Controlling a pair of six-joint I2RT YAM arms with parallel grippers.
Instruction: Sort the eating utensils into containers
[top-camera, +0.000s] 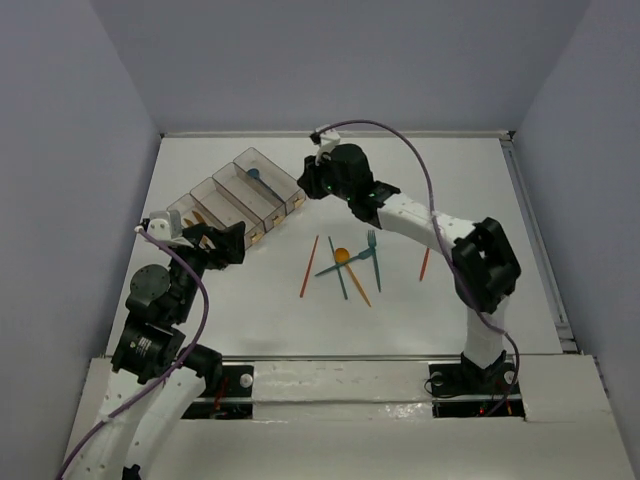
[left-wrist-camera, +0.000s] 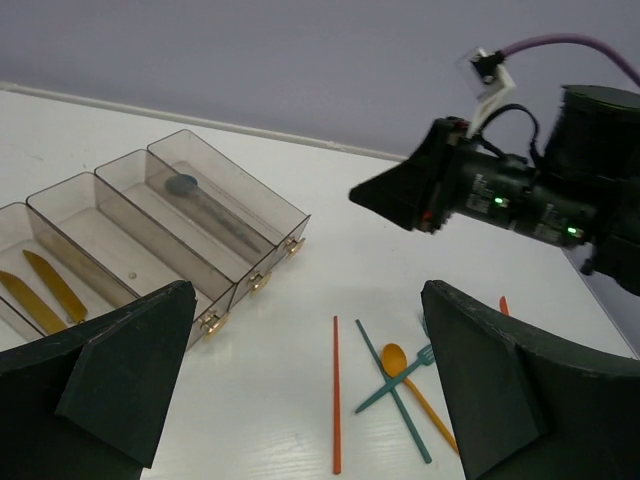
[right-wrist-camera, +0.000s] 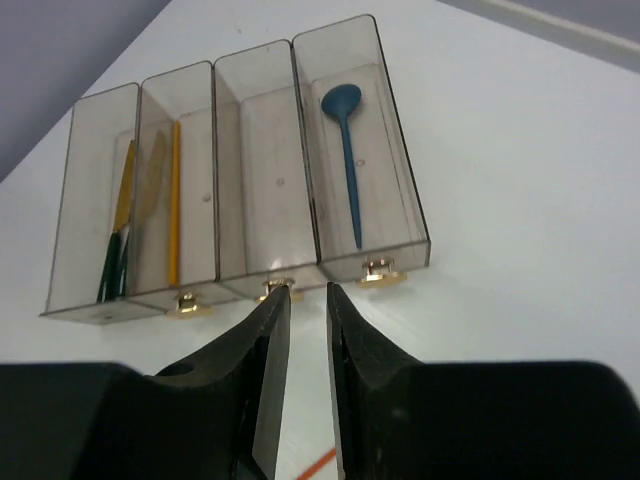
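Right wrist view is showing you the finished part. A blue spoon (right-wrist-camera: 347, 150) is lying alone in the end bin of the containers (right-wrist-camera: 265, 262). An orange stick (right-wrist-camera: 175, 200) and some yellow and dark green pieces are sitting in the two bins at the other end, and the bin between is looking empty.

About six loose utensils (top-camera: 345, 265) are waiting on the table (top-camera: 500, 180): a crossed pile, a red stick (top-camera: 309, 266) just beside it and a second red stick (top-camera: 424, 263) lying apart. By my reading, you are sitting near halfway.

The right gripper (right-wrist-camera: 307, 295) is hovering at the bin fronts, its fingers almost together and gripping nothing. The left gripper (left-wrist-camera: 308, 300) is gaping wide and empty.

Bare table is lying all around the pile, and the walls (top-camera: 60, 150) are standing well apart from it.
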